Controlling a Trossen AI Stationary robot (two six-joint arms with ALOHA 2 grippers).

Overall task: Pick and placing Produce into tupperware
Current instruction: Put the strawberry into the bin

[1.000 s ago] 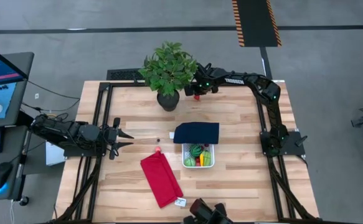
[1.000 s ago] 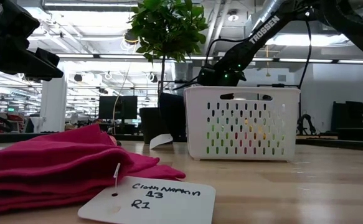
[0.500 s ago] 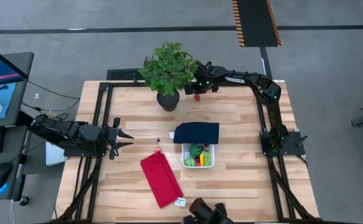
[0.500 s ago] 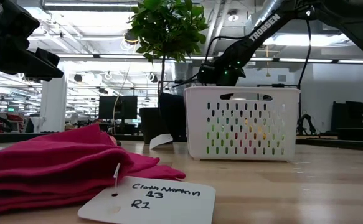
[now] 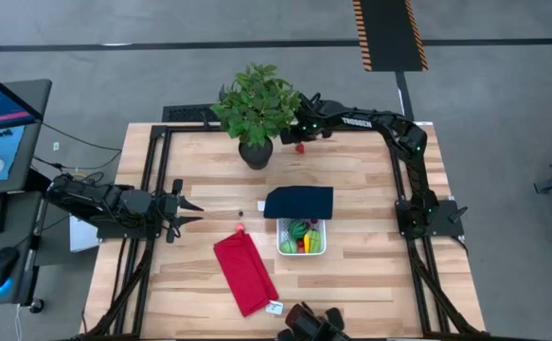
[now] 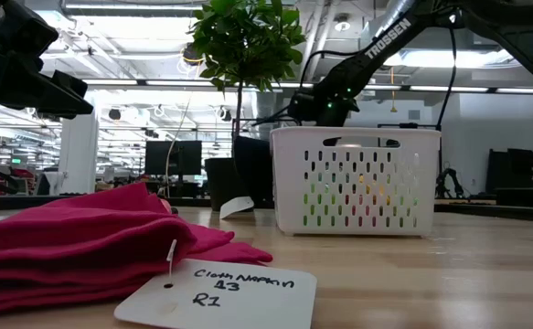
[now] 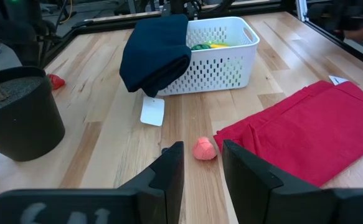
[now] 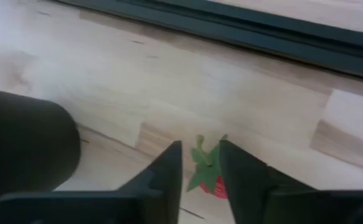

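Note:
A red toy strawberry with green leaves sits below the fingers of my right gripper, at the table's far edge beside the potted plant; it also shows in the high view. The white perforated tupperware stands mid-table holding green, striped and orange produce. Its dark navy cover hangs over the far rim. A small red piece lies on the table just beyond my left gripper, which is open and empty near the left edge. My right gripper is opening above the strawberry. The fingers slant downward from the table's right side. The strawberry is on the table.
A folded red cloth with a paper tag lies at the front, left of the tupperware. The plant's black pot stands close to the right gripper. Bare wood lies to the right of the tupperware.
My right gripper has gone up a little beside the plant, as the low view shows. The left arm and the things on the table have kept still.

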